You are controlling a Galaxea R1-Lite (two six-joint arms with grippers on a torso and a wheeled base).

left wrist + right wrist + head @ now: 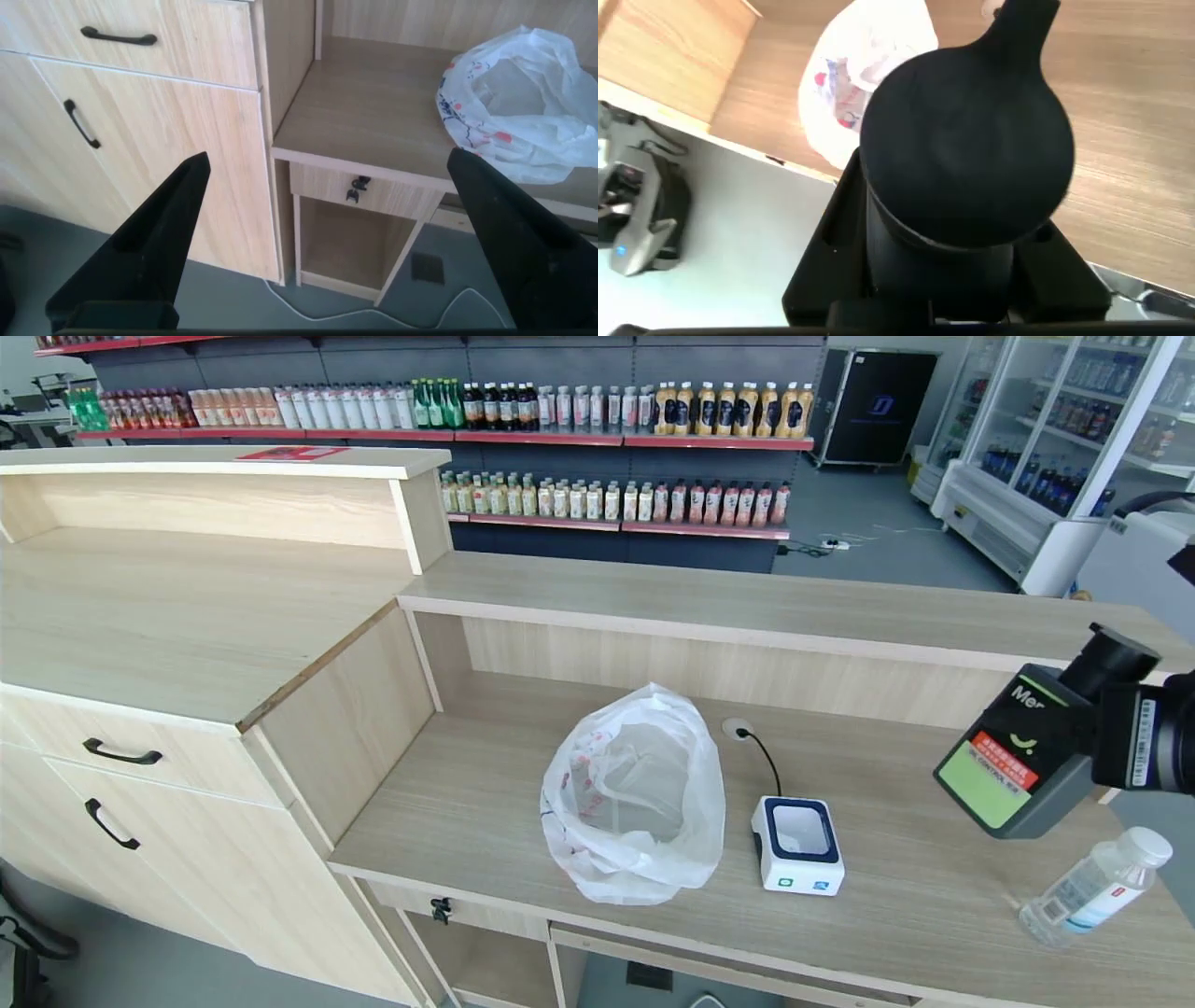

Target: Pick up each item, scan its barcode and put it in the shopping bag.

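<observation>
Right claw (1120, 728) clamps a dark bottle (1013, 765) above the counter (467, 803), left claw (327, 159) spread wide, shopping bag (635, 793) gaping beside the scanner (798, 845).

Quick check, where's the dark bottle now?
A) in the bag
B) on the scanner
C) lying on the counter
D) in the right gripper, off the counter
D: the right gripper holds the dark bottle in the air, right of the scanner.
</observation>
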